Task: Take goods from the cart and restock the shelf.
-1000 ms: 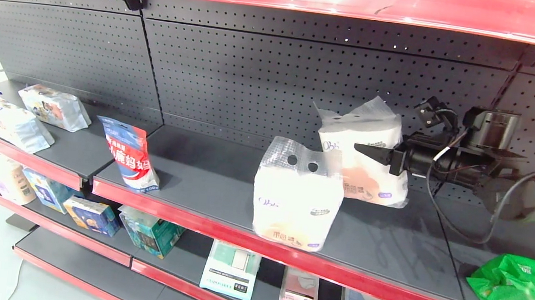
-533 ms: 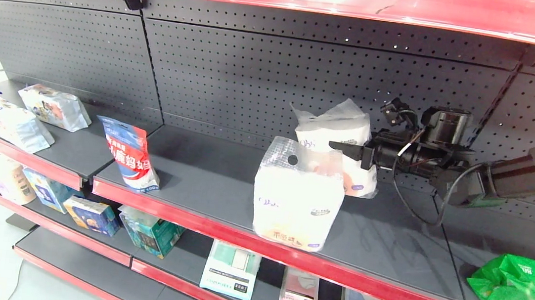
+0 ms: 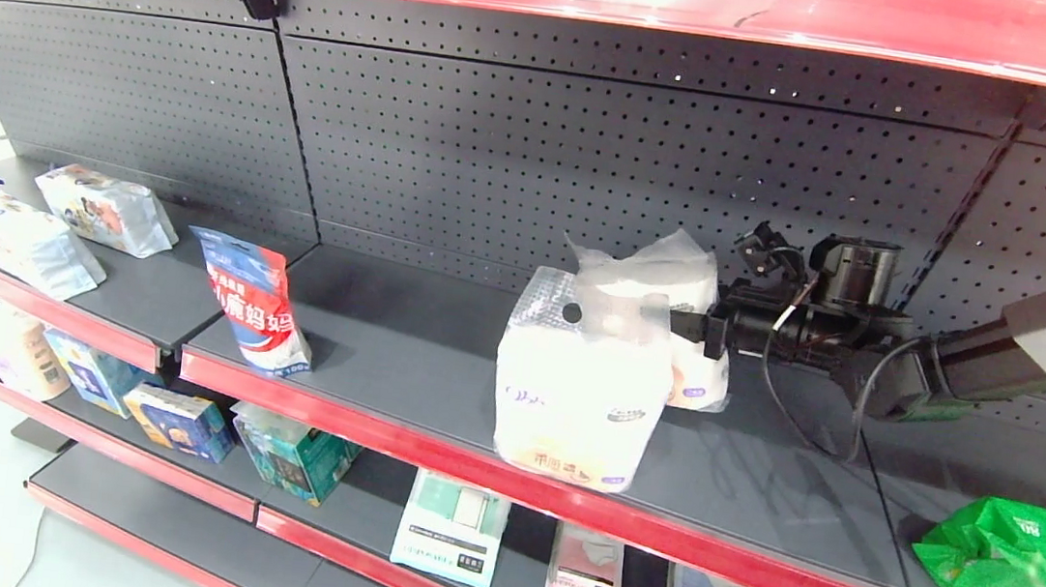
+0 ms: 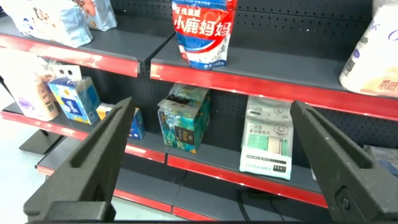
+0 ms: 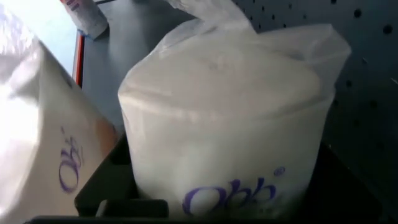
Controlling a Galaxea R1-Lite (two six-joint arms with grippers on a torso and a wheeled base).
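- The paper roll pack, white rolls in clear plastic wrap, stands upright towards the back of the upper shelf, near the perforated back panel.
- In the head view its base seems to touch the shelf board, but the pack in front hides part of it, so I cannot be sure.
- The right gripper reaches in from the right and has the pack clamped around the middle of its body. In the right wrist view its dark fingers sit against both sides of the wrap.
- A second pack of the same kind stands just in front of the held one at the shelf's front edge, its punched carry flap upright. The two are very close, perhaps touching.
- The left gripper hangs lower, before the lower shelves, with its fingers spread wide and nothing between them.
- A red-and-blue pouch stands upright at the front of the same shelf, well apart from the packs on their left.
- A green wipes pack lies on the next bay to the right.
- On the shelf below, a teal box and a white-and-green packet stand near each other.
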